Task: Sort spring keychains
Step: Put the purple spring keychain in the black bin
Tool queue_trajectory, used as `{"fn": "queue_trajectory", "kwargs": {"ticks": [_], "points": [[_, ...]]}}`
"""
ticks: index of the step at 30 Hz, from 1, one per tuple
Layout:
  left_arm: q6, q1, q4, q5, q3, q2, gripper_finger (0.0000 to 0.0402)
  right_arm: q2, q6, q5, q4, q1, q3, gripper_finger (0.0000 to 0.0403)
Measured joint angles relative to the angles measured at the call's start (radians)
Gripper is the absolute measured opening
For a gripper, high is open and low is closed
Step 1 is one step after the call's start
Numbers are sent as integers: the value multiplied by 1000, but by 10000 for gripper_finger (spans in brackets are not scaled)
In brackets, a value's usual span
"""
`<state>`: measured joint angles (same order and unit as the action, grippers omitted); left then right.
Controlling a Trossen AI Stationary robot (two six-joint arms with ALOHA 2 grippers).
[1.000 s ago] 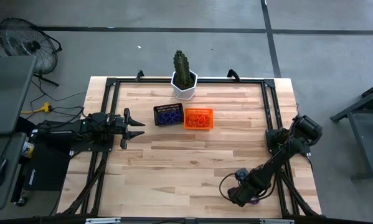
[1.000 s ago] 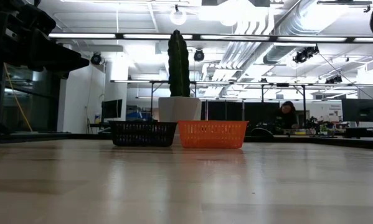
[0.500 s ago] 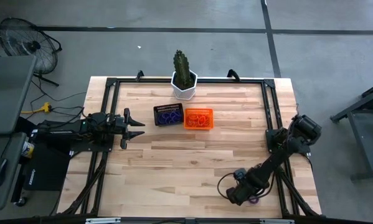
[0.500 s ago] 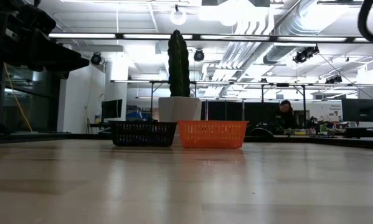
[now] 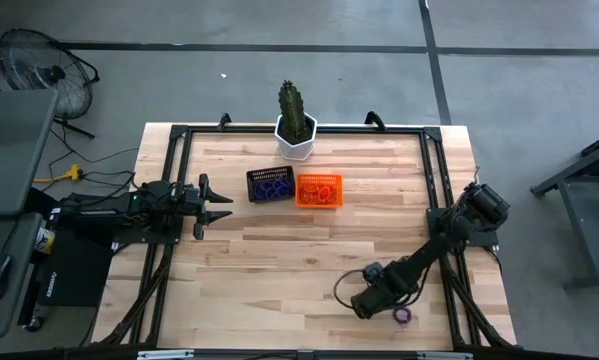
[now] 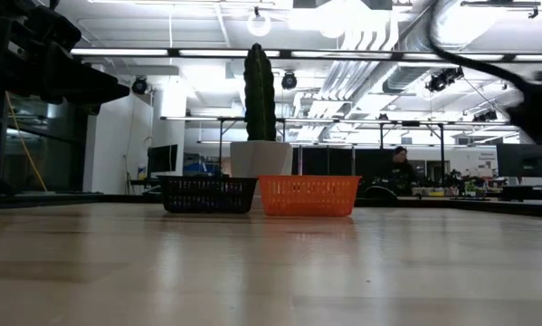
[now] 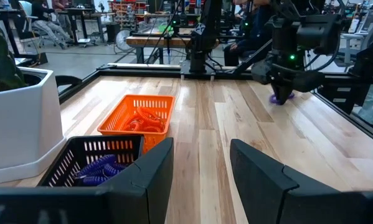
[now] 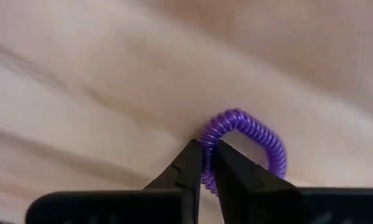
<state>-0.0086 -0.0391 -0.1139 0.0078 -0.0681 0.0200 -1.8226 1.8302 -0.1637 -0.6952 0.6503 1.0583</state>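
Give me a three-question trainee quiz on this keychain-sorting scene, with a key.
1. True or false: the left gripper is shut.
2. The right gripper pinches a spring keychain of which colour? A orange, B purple, C black.
3. Fill in: the purple keychains already binned lie in the ____ basket.
Key: 1 false; 2 B; 3 black.

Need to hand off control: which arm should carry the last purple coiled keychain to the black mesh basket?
Right. The right gripper is shut on the purple coiled keychain at the table's near right edge; the left gripper waits open beside the black mesh basket.
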Motion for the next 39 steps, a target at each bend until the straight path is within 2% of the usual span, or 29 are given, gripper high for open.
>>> {"fn": "queue_trajectory", "kwargs": {"ticks": [5,13,23,31,39], "points": [[0,0,0,0,0,0,156,43,-59,117,-14,-76,39,23],[0,0,0,0,0,0,156,123,-250,232,-52,-257,120,25],[0,0,0,0,0,0,156,132,-550,235,-144,-517,322,24],[0,0,0,0,0,0,156,-12,-741,244,-206,-678,584,23],[0,0,0,0,0,0,156,-253,-802,289,-205,-764,859,28]]}}
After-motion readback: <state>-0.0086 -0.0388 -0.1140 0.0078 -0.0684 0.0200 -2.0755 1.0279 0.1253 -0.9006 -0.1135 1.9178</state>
